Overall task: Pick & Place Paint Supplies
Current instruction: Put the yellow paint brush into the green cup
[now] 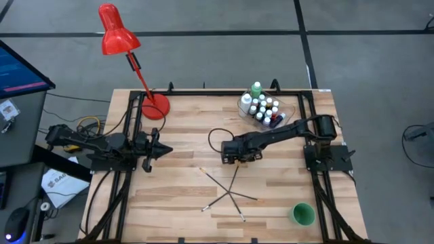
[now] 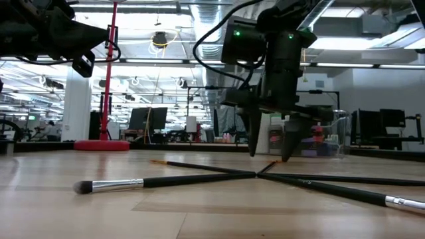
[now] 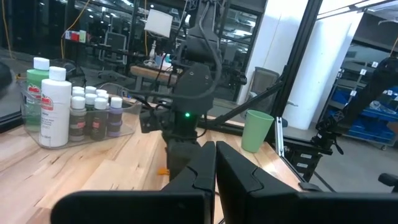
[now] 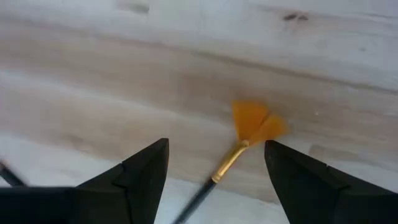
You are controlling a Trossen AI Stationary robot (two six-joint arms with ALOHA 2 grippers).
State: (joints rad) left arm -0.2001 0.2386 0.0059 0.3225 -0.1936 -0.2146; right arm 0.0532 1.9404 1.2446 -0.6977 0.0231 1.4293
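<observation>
Right end effector (image 4: 216, 163) astride paintbrush (image 4: 249, 134)

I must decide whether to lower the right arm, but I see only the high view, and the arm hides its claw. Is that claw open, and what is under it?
Observer: Open. The right wrist view shows the right claw straddling the handle of a fan brush with an orange tip, lying on the table.
Operator: Do the fingers touch the wood?
Observer: It seems not. In the low view the fingertips hang just above it, well behind the point where the brushes cross.
</observation>
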